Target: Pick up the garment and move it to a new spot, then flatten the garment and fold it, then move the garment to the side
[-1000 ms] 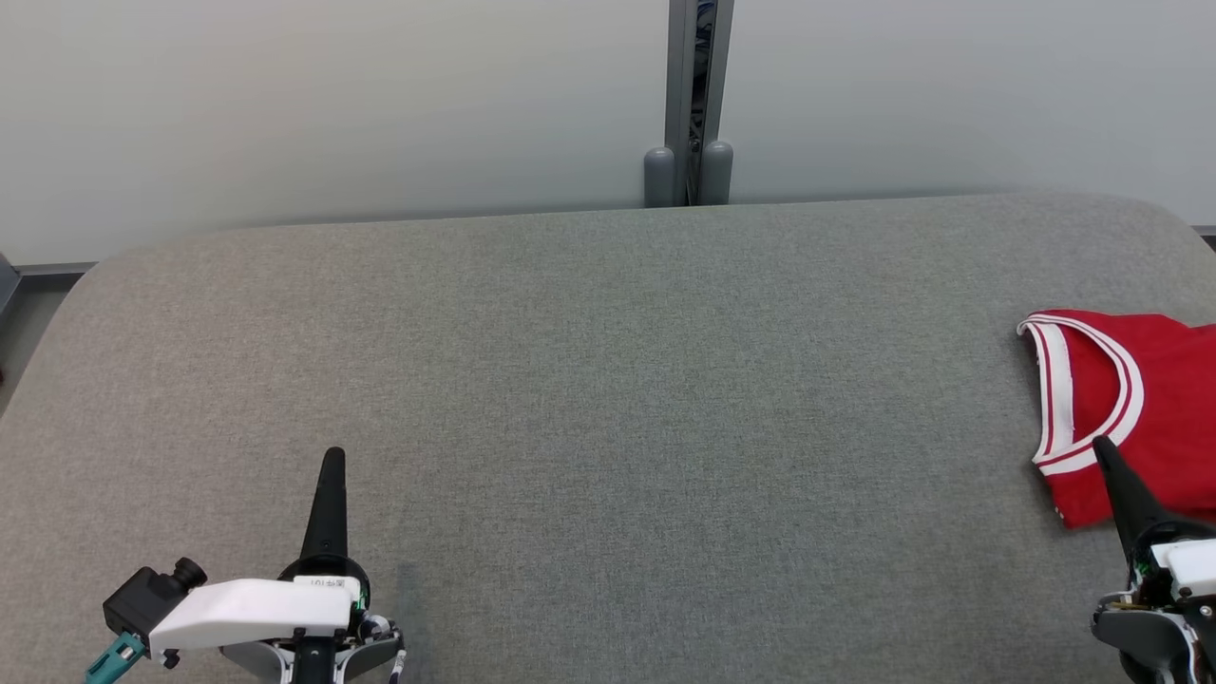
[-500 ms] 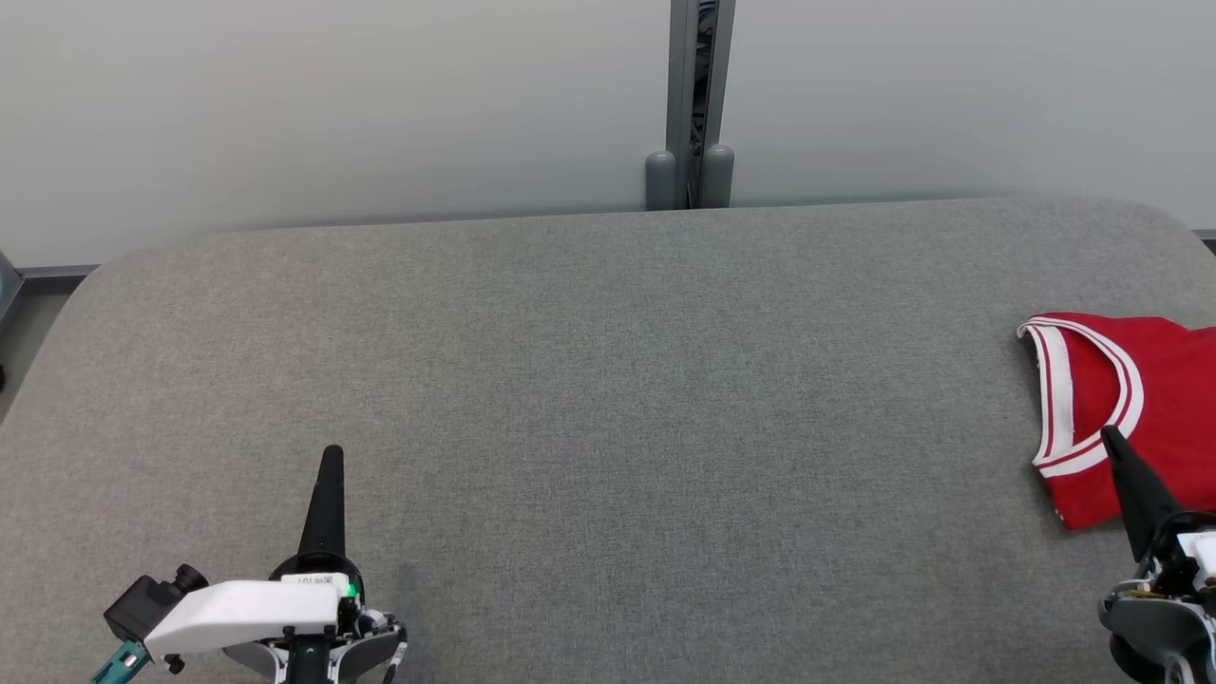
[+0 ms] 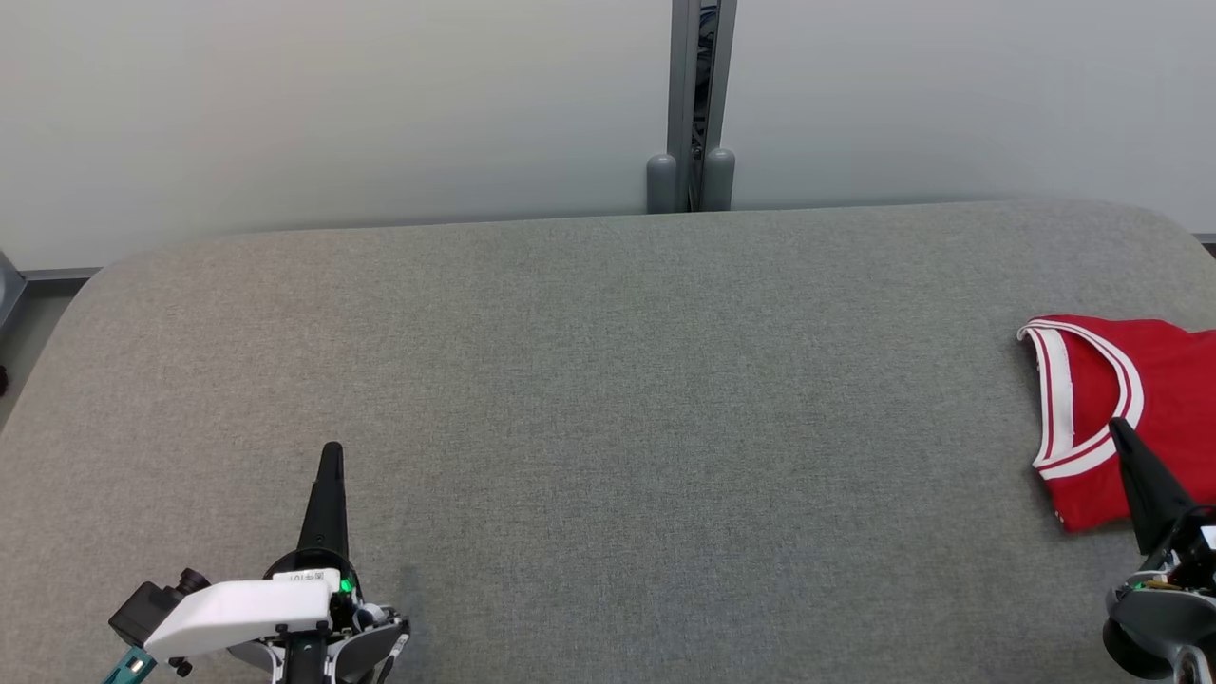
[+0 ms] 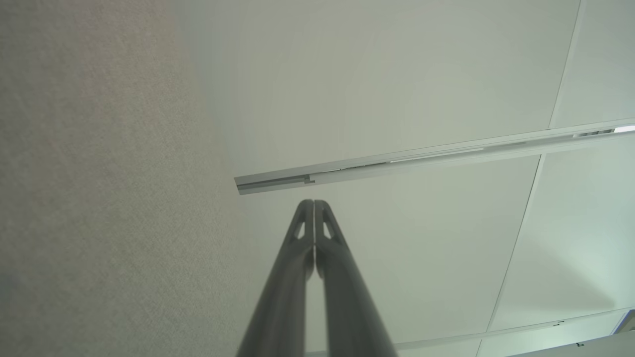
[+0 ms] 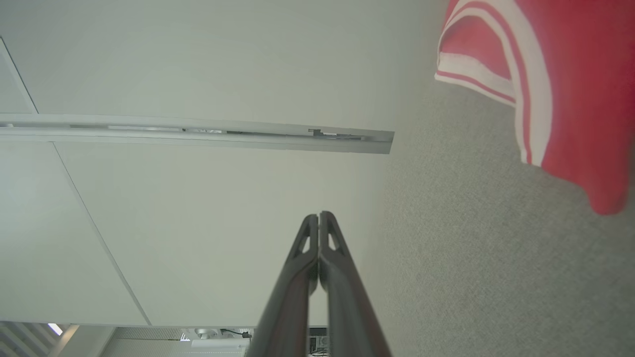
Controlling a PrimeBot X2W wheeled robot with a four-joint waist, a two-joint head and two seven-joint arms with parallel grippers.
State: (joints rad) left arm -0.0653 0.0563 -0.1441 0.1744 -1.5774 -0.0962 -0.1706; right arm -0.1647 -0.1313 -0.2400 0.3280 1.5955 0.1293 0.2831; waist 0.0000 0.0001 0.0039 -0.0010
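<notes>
The garment (image 3: 1154,375), red with white-striped trim, lies on the grey table (image 3: 608,399) at the 3 o'clock edge of the head view, where the frame cuts it off. Its trimmed opening faces 9 o'clock, and its lower corner points toward 6 o'clock.

The right gripper (image 3: 1118,427) sits at 4 o'clock in the head view. Its fingers are pressed together into one dark point that overlaps the garment's striped edge. It hangs well above the cloth rather than touching it. In the right wrist view the same closed pair (image 5: 319,216) rises from 6 o'clock with nothing between the tips. There the garment (image 5: 570,74) lies at 1 o'clock, apart from the tips.

The left gripper (image 3: 331,451) is at 7 o'clock in the head view, over bare table and well apart from the garment. Its fingers are also pressed together and hold nothing, which the left wrist view (image 4: 314,204) shows plainly.

Behind the table stands a pale wall (image 3: 332,114), with a grey post (image 3: 700,95) at 12 o'clock.
</notes>
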